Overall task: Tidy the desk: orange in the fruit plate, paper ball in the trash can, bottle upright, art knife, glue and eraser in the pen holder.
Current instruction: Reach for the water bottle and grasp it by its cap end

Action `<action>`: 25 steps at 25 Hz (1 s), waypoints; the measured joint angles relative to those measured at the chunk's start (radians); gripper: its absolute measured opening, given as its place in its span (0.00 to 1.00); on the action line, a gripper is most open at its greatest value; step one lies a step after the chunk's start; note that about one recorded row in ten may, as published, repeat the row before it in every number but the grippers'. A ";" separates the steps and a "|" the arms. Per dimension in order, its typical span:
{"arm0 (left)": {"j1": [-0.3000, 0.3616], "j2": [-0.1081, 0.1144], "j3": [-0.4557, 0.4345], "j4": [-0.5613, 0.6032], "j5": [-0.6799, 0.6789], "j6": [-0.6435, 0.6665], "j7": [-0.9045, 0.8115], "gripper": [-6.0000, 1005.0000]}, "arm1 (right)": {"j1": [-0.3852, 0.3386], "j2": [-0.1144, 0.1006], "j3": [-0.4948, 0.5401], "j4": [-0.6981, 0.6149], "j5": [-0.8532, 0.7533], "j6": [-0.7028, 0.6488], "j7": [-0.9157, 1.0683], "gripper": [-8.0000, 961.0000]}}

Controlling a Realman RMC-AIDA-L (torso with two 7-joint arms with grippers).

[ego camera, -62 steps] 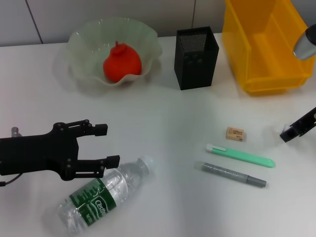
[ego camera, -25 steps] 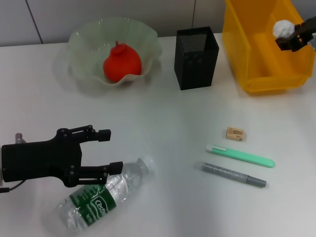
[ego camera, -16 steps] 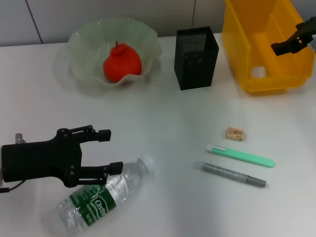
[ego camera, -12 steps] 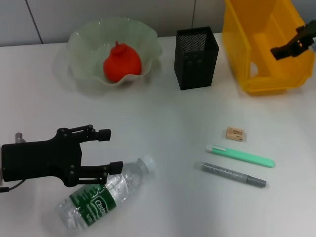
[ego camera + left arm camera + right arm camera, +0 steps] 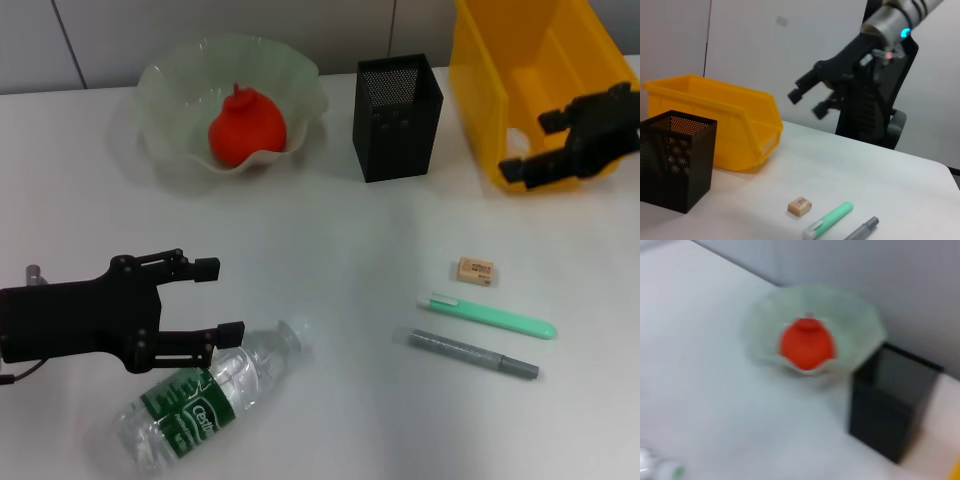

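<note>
I see the right tool (image 5: 551, 143) spread and holding nothing, right edge of frame, at the trash can (image 5: 520, 60) front. Left tool (image 5: 213, 298) spread, lower left, just beside the lying bottle (image 5: 205, 396). Orange (image 5: 247, 130) sits in the fruit plate (image 5: 170, 90), upper left.

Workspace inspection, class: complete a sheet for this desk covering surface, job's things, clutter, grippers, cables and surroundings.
Surface: white table.
Job's things: orange in fruit plate; bottle lying on its side; eraser loose on the table; pen holder upright; paper ball inside trash can.
Clutter: green stick and grey stick lying near the eraser.
Grippers: left gripper above the bottle, jaws open; right gripper at the trash can front, jaws open.
Cables: thin black cable by the left gripper.
Surroundings: grey wall; black chair.
</note>
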 joint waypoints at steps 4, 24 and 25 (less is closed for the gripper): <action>0.000 0.001 -0.011 0.000 0.000 -0.002 -0.002 0.77 | -0.046 0.001 0.059 0.042 0.125 -0.049 -0.116 0.88; -0.047 0.003 -0.020 0.083 0.131 -0.020 -0.257 0.76 | -0.178 -0.125 0.255 0.651 0.239 -0.395 -0.896 0.88; -0.054 -0.007 -0.017 0.108 0.165 -0.021 -0.288 0.76 | -0.192 -0.128 0.263 0.651 0.221 -0.410 -0.911 0.88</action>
